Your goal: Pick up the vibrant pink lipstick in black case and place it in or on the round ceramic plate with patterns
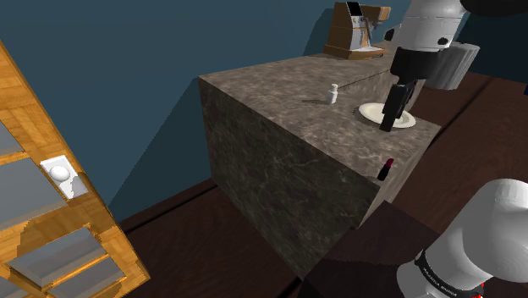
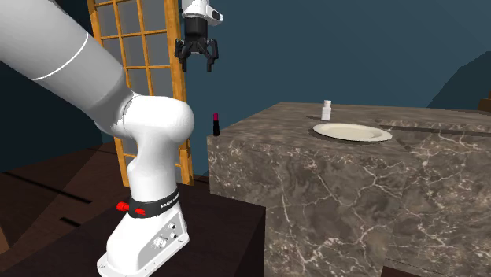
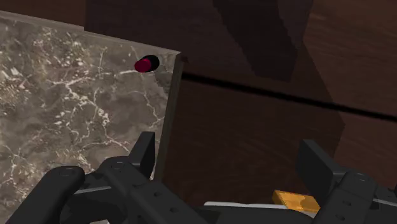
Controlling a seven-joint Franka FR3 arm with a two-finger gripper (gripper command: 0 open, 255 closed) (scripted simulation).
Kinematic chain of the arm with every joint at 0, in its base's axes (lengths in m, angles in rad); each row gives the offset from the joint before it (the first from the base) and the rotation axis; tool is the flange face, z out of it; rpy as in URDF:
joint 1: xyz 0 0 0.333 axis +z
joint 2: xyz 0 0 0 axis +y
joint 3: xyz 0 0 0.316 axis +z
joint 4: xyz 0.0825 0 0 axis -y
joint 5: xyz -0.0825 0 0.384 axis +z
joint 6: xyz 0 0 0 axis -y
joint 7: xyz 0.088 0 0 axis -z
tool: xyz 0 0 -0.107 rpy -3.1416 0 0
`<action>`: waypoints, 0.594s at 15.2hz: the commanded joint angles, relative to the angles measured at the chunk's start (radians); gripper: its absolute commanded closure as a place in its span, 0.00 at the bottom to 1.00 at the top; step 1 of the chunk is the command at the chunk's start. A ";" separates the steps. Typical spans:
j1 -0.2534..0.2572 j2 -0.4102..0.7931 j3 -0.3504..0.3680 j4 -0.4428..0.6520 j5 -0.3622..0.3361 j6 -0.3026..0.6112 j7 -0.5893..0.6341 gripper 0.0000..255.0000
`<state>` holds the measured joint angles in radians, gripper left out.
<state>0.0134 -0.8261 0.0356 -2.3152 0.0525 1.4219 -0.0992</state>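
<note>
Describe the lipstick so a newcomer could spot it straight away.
Find the big marble-patterned block. The lipstick stands upright at its corner nearest the robot's stand, apart from the plate and the small white bottle. It alone is slim, black-based and pink-topped.

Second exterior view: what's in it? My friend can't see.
A pink lipstick in a black case stands upright on a corner of the stone counter, the open gripper hanging high up nearby. A round plate and small white bottle sit farther along.

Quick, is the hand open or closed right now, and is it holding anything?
The hand is open and holds nothing; the lipstick stands on the counter.
</note>
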 commanded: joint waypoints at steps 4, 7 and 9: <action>0.002 0.105 -0.006 -0.017 -0.047 -0.005 -0.047 0.00; 0.001 0.210 -0.011 -0.036 -0.097 -0.007 -0.090 0.00; -0.001 0.281 -0.013 -0.049 -0.133 -0.005 -0.117 0.00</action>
<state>0.0126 -0.5818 0.0228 -2.3639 -0.0624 1.4230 -0.2025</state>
